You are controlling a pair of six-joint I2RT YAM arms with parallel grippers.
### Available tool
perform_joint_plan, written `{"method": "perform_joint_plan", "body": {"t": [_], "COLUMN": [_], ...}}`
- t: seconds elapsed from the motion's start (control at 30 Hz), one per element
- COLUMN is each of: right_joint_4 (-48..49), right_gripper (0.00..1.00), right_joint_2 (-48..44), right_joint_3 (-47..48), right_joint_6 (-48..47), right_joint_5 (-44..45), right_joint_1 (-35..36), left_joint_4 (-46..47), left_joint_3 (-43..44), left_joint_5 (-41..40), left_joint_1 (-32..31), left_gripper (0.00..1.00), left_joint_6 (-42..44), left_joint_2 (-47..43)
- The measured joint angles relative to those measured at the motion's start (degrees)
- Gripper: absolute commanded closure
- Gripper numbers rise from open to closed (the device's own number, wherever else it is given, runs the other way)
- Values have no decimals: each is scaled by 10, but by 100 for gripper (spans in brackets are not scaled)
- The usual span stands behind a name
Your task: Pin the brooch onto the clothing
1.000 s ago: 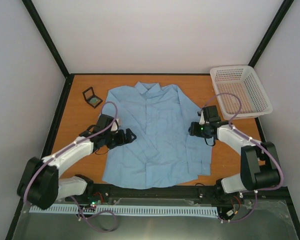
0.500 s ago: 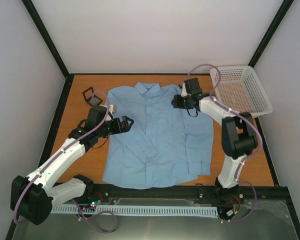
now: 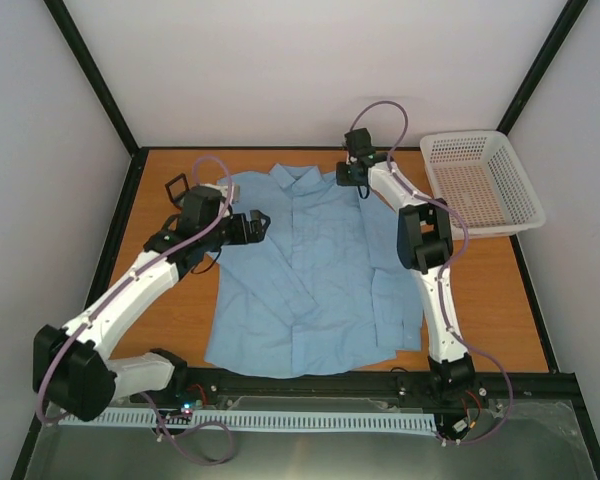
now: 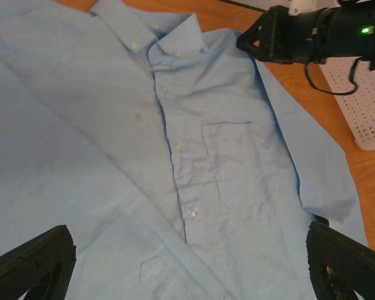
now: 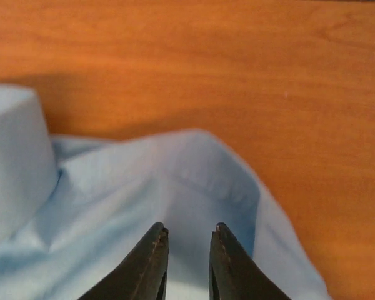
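Two arms out over a brown wooden table point(image 3: 160, 300), both above the light blue shirt point(image 3: 310, 290). Shirt laid flat and front up, collar point(image 3: 298, 176) toward the far edge, hem toward the arm bases. Buttoned down the middle, with a chest pocket point(image 4: 237, 159) showing in the left wrist view. Left gripper point(image 3: 252, 228) poised above the shoulder and sleeve on the left side of the shirt, jaws spread wide, nothing between them but the cloth below; well clear of it, not touching it. Right gripper point(image 5: 189, 230) far out at the shirt's other shoulder, just beside the collar, close over the rounded edge of the cloth next to bare wood. Jaws there almost together, only a narrow slit left, blue cloth seen through it and nothing seen clamped. Brooch not to be made out in any view. Small black box point(image 3: 177, 186) at the far left of the table, just off the shirt, partly hidden behind the left arm. White mesh basket point(image 3: 464, 137) at the far right corner, apart from the shirt.
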Motion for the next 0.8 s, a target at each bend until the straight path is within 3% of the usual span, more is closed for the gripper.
{"method": "perform_joint_plan", "body": {"t": [0.13, 0.5, 0.63, 0.8], "right_joint_4": [-40, -87, -91, -113], "right_gripper": [80, 76, 59, 39], "right_joint_2": [68, 114, 114, 60], "right_joint_3": [103, 162, 186, 159], "right_joint_6": [0, -7, -31, -42], "right_joint_5": [23, 62, 64, 48], "right_joint_1": [-10, -102, -119, -85], "left_joint_4": [10, 11, 9, 9], "left_joint_3": [31, 31, 31, 25], "left_joint_5": [4, 16, 16, 16], "left_joint_1": [0, 0, 0, 0], "left_gripper": [0, 0, 0, 0], "left_joint_6": [13, 15, 15, 13], "left_joint_2": [42, 53, 49, 22]}}
